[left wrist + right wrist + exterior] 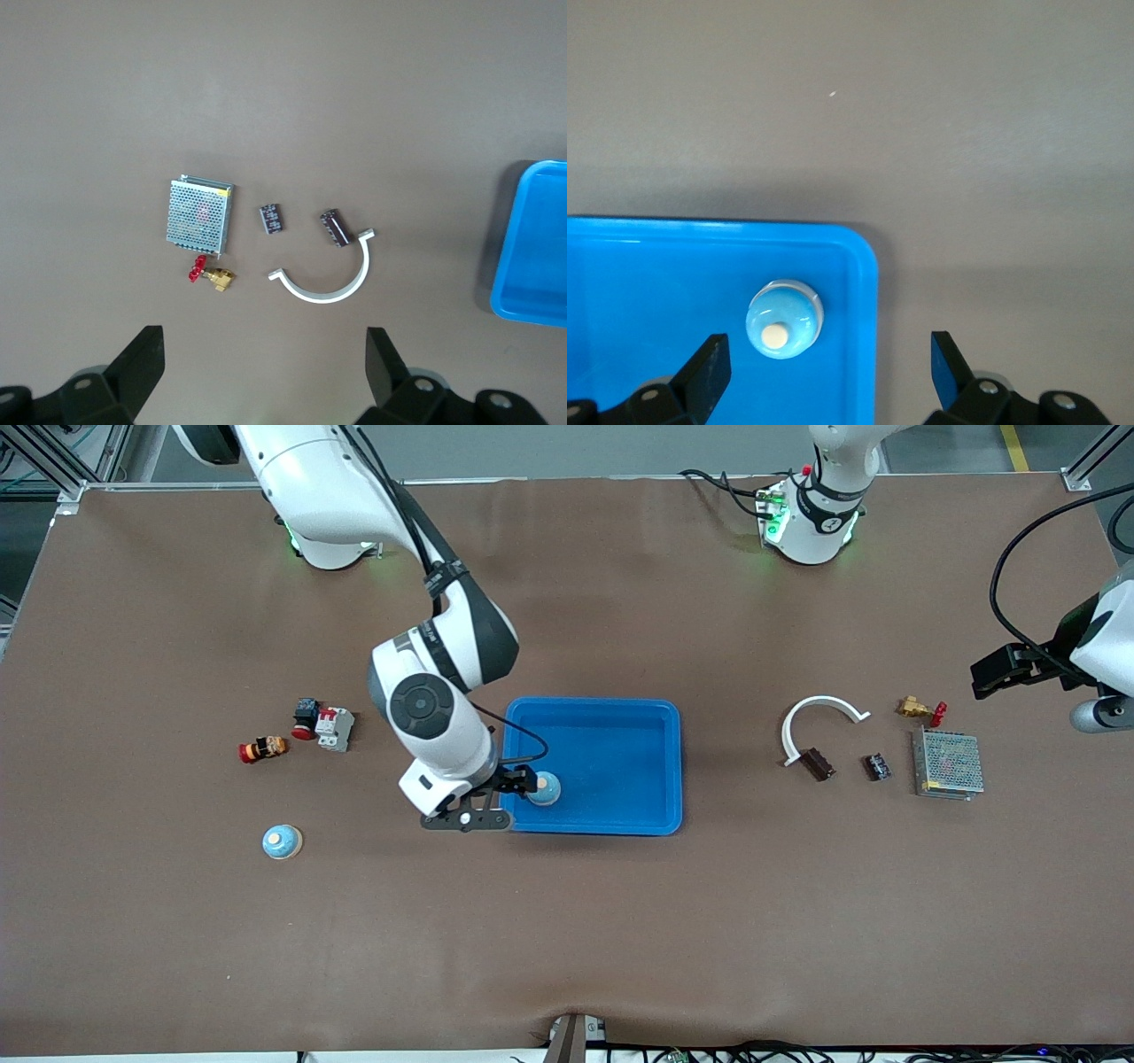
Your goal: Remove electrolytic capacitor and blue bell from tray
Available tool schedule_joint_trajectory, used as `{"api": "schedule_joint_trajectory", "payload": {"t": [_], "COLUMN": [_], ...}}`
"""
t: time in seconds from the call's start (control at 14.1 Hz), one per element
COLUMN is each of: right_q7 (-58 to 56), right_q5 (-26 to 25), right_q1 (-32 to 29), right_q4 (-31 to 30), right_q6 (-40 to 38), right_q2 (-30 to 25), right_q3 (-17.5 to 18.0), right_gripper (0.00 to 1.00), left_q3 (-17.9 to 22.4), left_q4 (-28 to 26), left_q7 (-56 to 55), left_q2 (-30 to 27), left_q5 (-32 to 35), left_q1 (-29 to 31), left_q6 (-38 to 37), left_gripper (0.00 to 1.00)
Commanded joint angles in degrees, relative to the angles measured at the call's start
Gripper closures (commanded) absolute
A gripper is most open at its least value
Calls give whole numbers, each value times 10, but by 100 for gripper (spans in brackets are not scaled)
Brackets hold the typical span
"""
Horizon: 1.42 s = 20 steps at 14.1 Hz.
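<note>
Below the right gripper (824,367), fingers spread apart, a bell (784,319) was seen resting in the blue tray (647,274), left gripper (266,367) held apart over capacitors (335,227).

A bell (544,786) sits in the tray (620,717), in the corner nearest the front camera toward the right arm's end. A second bell (282,841) lies on the table (567,921) well apart, toward that end. Two capacitors (819,763) (877,766) lie between a curved bracket (819,713) and a mesh box (948,763) toward the left arm's end.
</note>
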Motion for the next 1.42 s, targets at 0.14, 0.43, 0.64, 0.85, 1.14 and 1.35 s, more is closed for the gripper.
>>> {"api": "schedule_joint_trajectory", "payload": {"t": [0.14,0.43,0.64,0.85,1.14,1.35], "right_q7": [17,22,22,22,22,22], "right_q5": [8,12,11,13,12,13], "right_q1": [26,32,39,40,42,48], "right_q4": [-2,-2,-1,-1,0,0], "right_q6": [14,45,51,61,72,86], "right_q2": [18,39,49,62,76,85], "right_q3": [-6,-6,-6,-6,-5,-5], "right_gripper": [0,0,0,0,0,0], "left_q3": [160,243,313,326,328,327], "left_q4": [-10,-56,-101,-105,-105,-110], "left_q7": [13,58,101,100,101,107], "left_q2": [-30,-66,-97,-101,-111,-120], "left_q5": [-36,-67,-100,-99,-100,-101], "left_q1": [-147,-197,-229,-245,-245,-244], "left_q6": [-6,12,31,34,33,30], "left_gripper": [0,0,0,0,0,0]}}
